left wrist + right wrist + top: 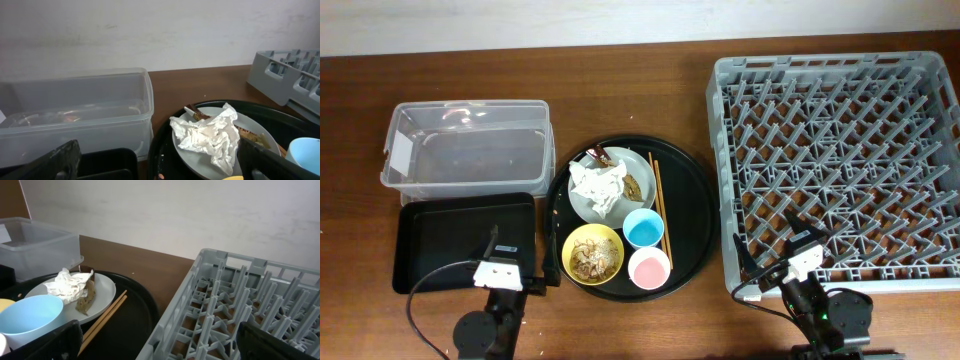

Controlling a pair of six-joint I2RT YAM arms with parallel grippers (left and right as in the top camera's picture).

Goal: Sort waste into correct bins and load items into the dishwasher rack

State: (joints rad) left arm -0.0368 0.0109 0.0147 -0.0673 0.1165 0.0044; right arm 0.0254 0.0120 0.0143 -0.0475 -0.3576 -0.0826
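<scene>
While both arms sit at the near edge of the tabletop (620, 90), the left end effector (162, 162) and the right end effector (162, 341) each show fingers spread wide, released. One round black tray (695, 200) carries one pale grey plate (632, 160), one yellow bowl (567, 245), one blue cup (643, 228), one pink cup (649, 268) and two chopsticks (659, 205) lying side by side just right of the plate.

There are three kinds of waste: one white napkin (600, 185) and one brown-gold scrap (638, 187) on the plate, and brownish food scraps (590, 258) in the bowl. Two bins stand left of the round tray: one clear tub (465, 145) and, nearer the arms, one black rectangular tray (440, 245). One grey dishwasher rack (840, 160) sits at the right.

The napkin covers much of the plate and part of the scrap. Pale crumbs are too small to make out. From the left wrist, the blue cup and the rack are cut off at the frame's right edge.
</scene>
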